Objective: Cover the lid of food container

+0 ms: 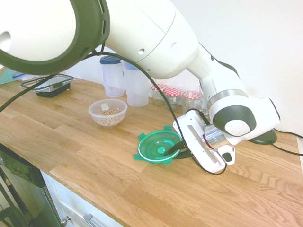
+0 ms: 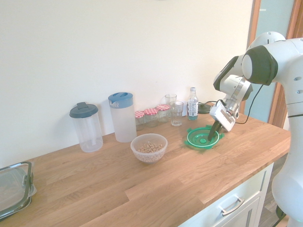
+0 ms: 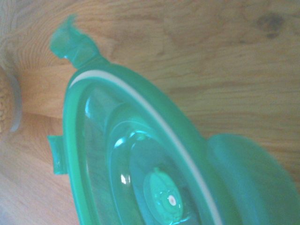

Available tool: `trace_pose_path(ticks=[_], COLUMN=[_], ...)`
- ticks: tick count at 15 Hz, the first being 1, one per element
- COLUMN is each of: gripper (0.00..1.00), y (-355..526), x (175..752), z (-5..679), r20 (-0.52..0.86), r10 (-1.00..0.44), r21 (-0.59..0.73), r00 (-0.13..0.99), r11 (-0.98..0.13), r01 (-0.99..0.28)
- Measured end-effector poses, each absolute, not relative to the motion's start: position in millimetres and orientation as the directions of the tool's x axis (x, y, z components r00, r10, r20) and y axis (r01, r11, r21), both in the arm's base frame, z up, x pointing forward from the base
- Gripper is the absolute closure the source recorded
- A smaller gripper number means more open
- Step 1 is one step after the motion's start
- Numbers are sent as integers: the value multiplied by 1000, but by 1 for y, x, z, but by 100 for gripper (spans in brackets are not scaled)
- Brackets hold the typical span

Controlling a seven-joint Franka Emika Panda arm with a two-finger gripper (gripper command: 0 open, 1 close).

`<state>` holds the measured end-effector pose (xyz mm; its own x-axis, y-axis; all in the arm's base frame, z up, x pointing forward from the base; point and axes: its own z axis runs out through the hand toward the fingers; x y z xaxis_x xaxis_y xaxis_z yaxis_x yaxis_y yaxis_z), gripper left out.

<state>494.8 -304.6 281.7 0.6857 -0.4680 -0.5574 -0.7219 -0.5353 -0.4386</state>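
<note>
- White cupboard fronts (image 1: 71, 202) show in both exterior views, but the black oven front (image 1: 21, 165) only in the first.
- Clear drinking glasses (image 2: 176, 113) and a clear bottle with a pale label (image 2: 192, 105) stand out in the second exterior view; the arm largely hides them in the first.
- Close up, the wrist view catches the central knob (image 3: 164, 196) and snap tabs of the round translucent green plastic lid (image 3: 136, 154).

Containers, left to right in the second exterior view:

- Black-rimmed rectangular container (image 2: 15, 189), cut off by the picture edge but whole in the first.
- Tall clear pitcher with dark blue-grey top (image 2: 88, 130), then a frosted pitcher with lighter blue top (image 2: 123, 120).
- Glass jars with red-and-white checked lids (image 2: 150, 118).
- Round clear plastic bowl (image 2: 149, 150), holding brownish grain-like food (image 2: 149, 147), uncovered.
- Green lid, on the wooden counter (image 1: 94, 165) apart from the bowl; the gripper (image 1: 170, 155) is closing on its rim.
</note>
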Motion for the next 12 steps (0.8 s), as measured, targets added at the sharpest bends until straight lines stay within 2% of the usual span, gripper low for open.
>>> trace_pose_path(ticks=[4, 6, 8, 12], gripper=[100, 100, 100, 100], y=[-305, -304, -306, -291], x=[492, 491, 490, 483], z=[283, 301, 342, 450], r20=[-570, -583, -550, -397], r10=[-456, -432, -471, -590], r21=[-428, -391, -309, -135], r00=[683, 688, 689, 703], r11=[-545, -593, -652, -720], r01=[-721, -704, -692, -681])
